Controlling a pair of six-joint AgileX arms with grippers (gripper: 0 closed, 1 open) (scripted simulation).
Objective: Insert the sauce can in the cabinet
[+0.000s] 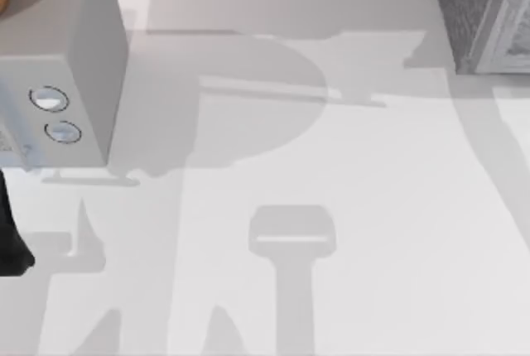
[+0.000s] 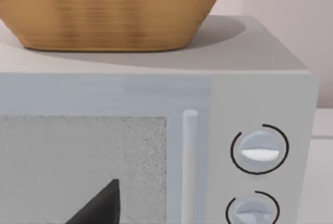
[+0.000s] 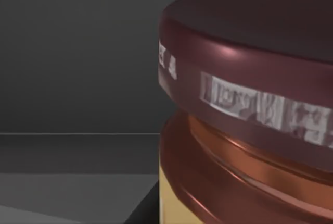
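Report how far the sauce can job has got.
Done: in the right wrist view the sauce can sits very close to the camera against dark grey walls and floor, so it looks already inside a dark enclosure, probably the cabinet at the top view's far right. In hand: nothing clearly; whether the can is still gripped cannot be told. Left: confirm release and withdraw.

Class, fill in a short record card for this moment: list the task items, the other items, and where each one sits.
sauce can: close before the right wrist camera, maroon lid, yellow label below, dark grey walls behind
cabinet: top view's far right corner of the table
light-grey box with two dials: top view's far left
woven basket: on top of that box
left hand: dark tip before the box's front panel
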